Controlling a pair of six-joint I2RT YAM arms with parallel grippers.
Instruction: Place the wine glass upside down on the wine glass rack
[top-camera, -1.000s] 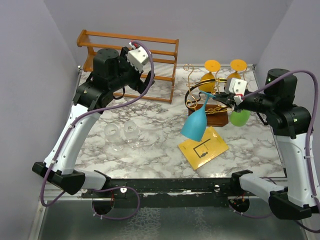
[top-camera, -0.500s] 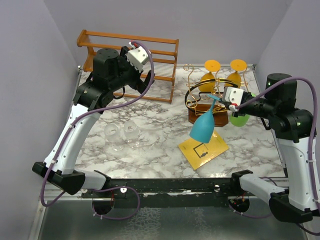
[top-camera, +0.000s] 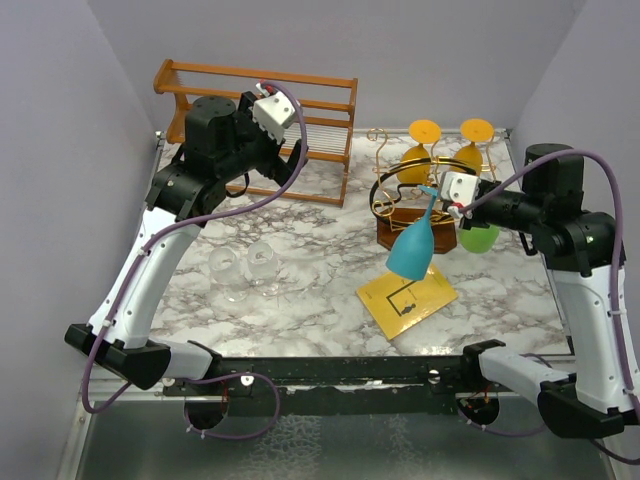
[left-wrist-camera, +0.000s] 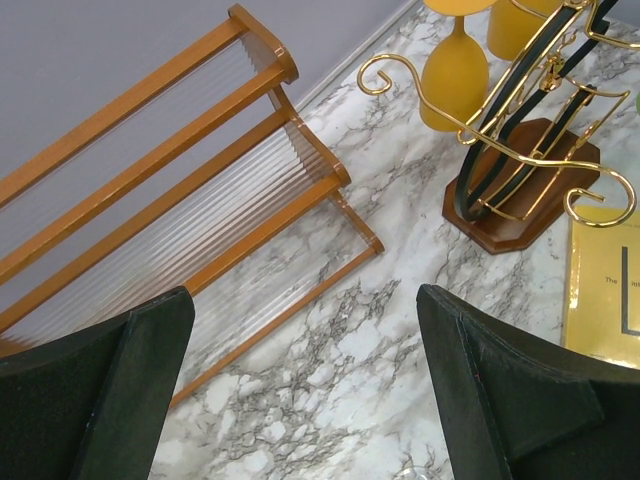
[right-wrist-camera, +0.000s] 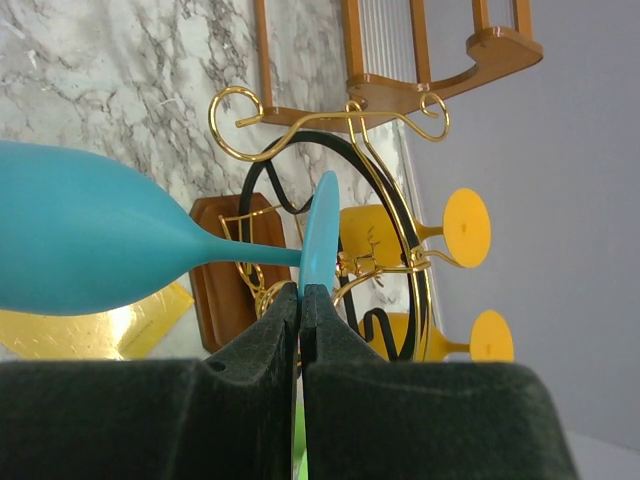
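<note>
Mid-task, transport nearly done, hang not done. The right pincer (top-camera: 449, 207) was pressed together on the rim of the foot of the blue wine glass (top-camera: 413, 250), pinching it edge-on in the right wrist view. The glass was already inverted, bowl down and tilted, hanging in the air over the bench (top-camera: 300, 235) between the rack's brown base and a yellow card (top-camera: 407, 295). Its foot sat just at the front of the hoop of the wine glass rack (top-camera: 398, 192), but I couldn't tell if it touched the wire, and it was not seated in any hook. 2 yellow glasses (top-camera: 424, 152) already hung upside down on the far side of the rack. A green glass (top-camera: 480, 237) sat by the right arm, its support unclear. 2 clear glasses (top-camera: 246, 270) were on the bench, well apart from the rack. The left pincer (left-wrist-camera: 305, 385) was spread wide, holding nothing, up near the wooden slatted shelf (top-camera: 255, 95). Left to do, by my read: slide the foot into a free hook, release, and back out.
</note>
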